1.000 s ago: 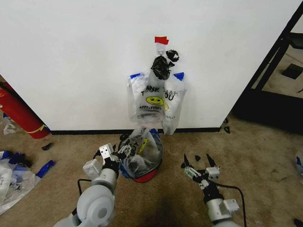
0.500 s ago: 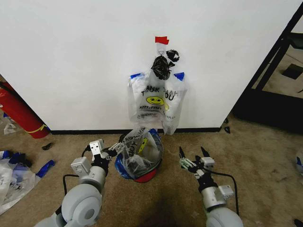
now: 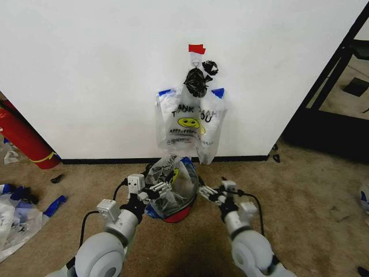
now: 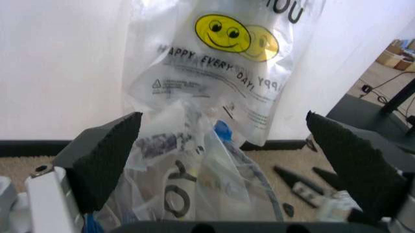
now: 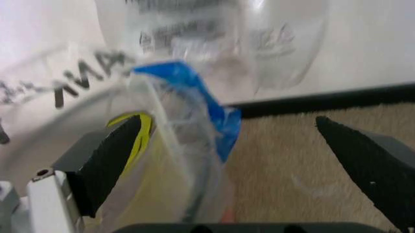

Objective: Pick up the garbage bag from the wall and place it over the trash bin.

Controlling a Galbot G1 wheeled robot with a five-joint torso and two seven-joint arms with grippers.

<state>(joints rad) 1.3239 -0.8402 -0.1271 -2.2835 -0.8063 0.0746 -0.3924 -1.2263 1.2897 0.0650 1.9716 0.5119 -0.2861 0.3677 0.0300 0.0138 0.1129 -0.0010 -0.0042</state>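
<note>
The garbage bag (image 3: 189, 122), see-through with a yellow smiley and blue trim, hangs on the white wall (image 3: 86, 69) above the trash bin (image 3: 176, 215). The bin shows a red base and holds another crumpled clear bag (image 3: 172, 183). My left gripper (image 3: 157, 190) is open at the bin's left side. In the left wrist view this gripper (image 4: 222, 116) frames the crumpled bag, with the smiley bag (image 4: 227, 53) behind. My right gripper (image 3: 206, 193) is open at the bin's right side. In its own wrist view it (image 5: 227, 119) straddles a blue-trimmed bag edge (image 5: 194, 102).
A small black knotted bundle (image 3: 197, 81) hangs under red tape (image 3: 196, 49) above the bag. A red cylinder (image 3: 23, 141) leans at the left wall. A clear sheet with blue scraps (image 3: 17, 216) lies on the carpet at left. A black frame (image 3: 334, 86) stands at right.
Both arms have closed in on the bin. The right gripper moved left and forward to its right side, and the left gripper shifted right toward its left side. The hanging bag has not moved.
</note>
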